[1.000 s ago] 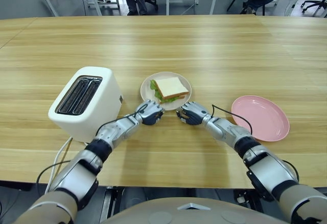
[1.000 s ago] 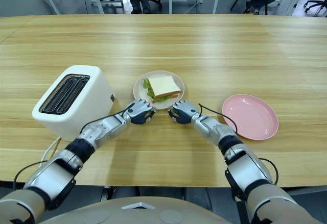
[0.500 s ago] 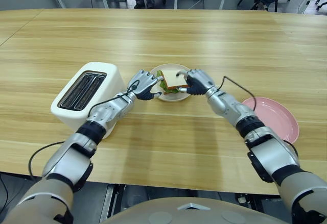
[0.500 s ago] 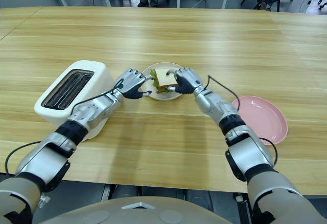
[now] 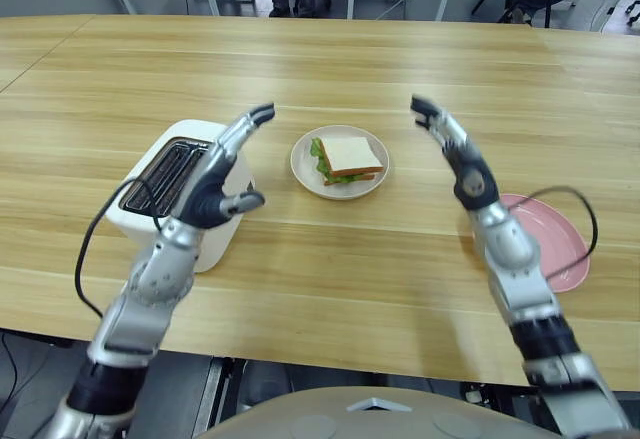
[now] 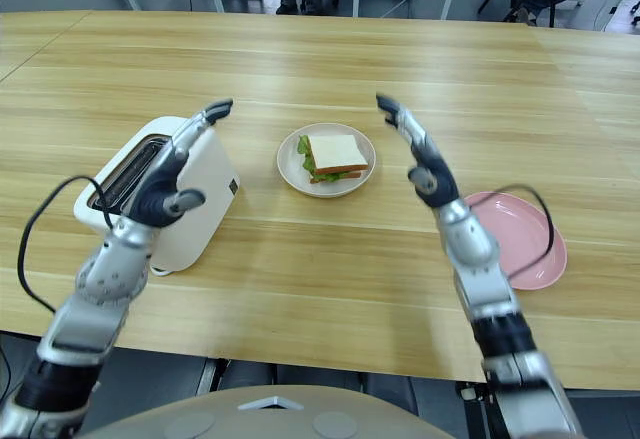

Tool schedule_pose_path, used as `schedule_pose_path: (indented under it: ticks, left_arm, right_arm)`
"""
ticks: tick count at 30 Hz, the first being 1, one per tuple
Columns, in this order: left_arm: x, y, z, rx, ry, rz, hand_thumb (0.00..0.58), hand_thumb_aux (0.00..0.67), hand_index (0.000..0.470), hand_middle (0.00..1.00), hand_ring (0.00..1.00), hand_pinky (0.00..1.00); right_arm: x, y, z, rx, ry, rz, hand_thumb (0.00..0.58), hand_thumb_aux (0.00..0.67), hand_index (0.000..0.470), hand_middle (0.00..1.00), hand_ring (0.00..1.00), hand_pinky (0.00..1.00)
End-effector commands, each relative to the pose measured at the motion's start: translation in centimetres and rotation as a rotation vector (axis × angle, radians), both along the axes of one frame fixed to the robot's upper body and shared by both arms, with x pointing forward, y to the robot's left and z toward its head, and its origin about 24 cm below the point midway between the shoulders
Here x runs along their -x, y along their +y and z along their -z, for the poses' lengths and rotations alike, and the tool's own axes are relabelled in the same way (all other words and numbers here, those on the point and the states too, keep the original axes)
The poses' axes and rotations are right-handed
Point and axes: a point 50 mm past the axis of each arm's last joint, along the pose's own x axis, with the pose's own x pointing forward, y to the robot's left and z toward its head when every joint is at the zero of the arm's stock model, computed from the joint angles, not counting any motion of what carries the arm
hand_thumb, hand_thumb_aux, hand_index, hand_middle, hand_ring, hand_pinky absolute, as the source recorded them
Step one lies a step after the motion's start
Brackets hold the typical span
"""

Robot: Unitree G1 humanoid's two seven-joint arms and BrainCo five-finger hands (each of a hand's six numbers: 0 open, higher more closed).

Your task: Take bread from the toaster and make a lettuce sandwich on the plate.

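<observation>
A sandwich [image 5: 347, 158] of white bread with green lettuce showing at its left side lies on a small cream plate [image 5: 304, 168] at the table's middle. A white toaster [image 5: 158, 190] stands to its left with both slots dark. My left hand [image 5: 222, 177] is raised above the toaster's right side, fingers stretched out and holding nothing. My right hand [image 5: 453, 154] is lifted to the right of the plate, fingers straight and empty. Both hands are well apart from the sandwich.
An empty pink plate [image 5: 559, 245] lies at the right, partly behind my right forearm. The toaster's cable [image 5: 88, 259] loops off the near table edge. The wooden table [image 5: 330, 69] stretches far back; chairs and desks stand behind it.
Both hands have let go near the plate, opened and risen away from the sandwich, the left toward the toaster, the right to the right. The camera view has shifted too.
</observation>
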Motion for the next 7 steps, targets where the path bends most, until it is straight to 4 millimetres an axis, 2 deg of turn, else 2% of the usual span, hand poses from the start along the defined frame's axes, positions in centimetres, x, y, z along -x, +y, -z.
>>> schedule_pose_path:
  ticks: [1, 4, 7]
  left_arm:
    - [1.5, -0.6, 0.7, 0.143, 0.057, 0.096, 0.000, 0.000, 0.000, 0.00, 0.00, 0.00]
    - [2.9, -0.7, 1.7, 0.251, 0.100, 0.127, 0.000, 0.000, 0.000, 0.00, 0.00, 0.00]
    - [3.3, -0.6, 2.1, 0.285, 0.109, 0.123, 0.000, 0.000, 0.000, 0.00, 0.00, 0.00]
  right_arm:
    - [2.0, -0.2, 0.5, -0.076, 0.004, -0.016, 0.000, 0.000, 0.000, 0.00, 0.00, 0.00]
    - [3.2, -0.6, 1.7, -0.063, 0.021, 0.001, 0.000, 0.000, 0.000, 0.00, 0.00, 0.00]
    - [3.4, -0.9, 1.8, -0.074, 0.018, 0.020, 0.000, 0.000, 0.000, 0.00, 0.00, 0.00]
